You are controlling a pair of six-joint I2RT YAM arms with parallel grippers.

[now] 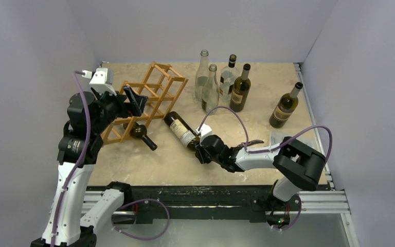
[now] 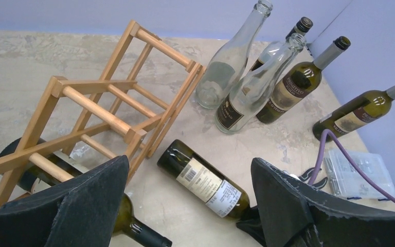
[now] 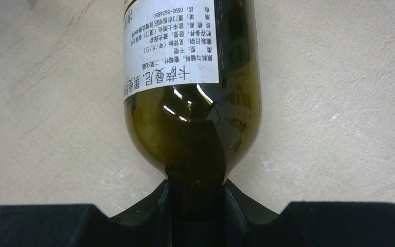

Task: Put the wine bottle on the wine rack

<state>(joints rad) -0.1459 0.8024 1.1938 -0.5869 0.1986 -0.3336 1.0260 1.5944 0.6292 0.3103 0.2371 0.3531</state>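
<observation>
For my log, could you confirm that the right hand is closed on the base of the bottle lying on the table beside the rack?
Not quite: the right hand is closed on the neck, not the base, of the bottle lying on the table beside the rack; the right wrist view shows it.

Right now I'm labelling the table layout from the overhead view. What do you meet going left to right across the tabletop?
wine rack → lying wine bottle, its neck in the shut jaws of the right gripper → four standing bottles → lone bottle near the right edge.
</observation>
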